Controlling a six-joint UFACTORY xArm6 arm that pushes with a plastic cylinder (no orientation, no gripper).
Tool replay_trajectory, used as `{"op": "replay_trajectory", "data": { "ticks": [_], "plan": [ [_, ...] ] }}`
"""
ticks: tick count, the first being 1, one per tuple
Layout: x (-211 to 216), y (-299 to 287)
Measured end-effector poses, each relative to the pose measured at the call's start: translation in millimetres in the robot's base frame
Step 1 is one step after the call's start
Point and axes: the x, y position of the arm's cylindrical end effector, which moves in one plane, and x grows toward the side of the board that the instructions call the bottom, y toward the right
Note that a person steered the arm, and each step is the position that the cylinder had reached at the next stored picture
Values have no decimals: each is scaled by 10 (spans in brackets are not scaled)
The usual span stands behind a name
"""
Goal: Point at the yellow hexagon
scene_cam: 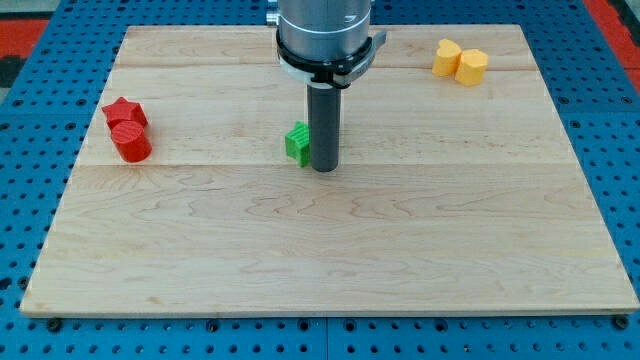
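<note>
The yellow hexagon point(472, 67) sits near the board's top right corner, touching another yellow block point(447, 57) on its left. My tip point(323, 168) is near the middle of the board, far to the left and below the yellow pair. It stands right beside a green block point(297, 142), on that block's right side. The rod hides part of the green block.
A red star-shaped block point(124, 112) and a red round block point(131, 142) touch each other near the board's left edge. The wooden board point(330, 250) lies on a blue pegboard table point(20, 150).
</note>
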Motion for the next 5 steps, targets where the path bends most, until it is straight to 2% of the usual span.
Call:
{"op": "replay_trajectory", "data": {
  "ticks": [5],
  "plan": [
    [-10, 91]
  ]
}}
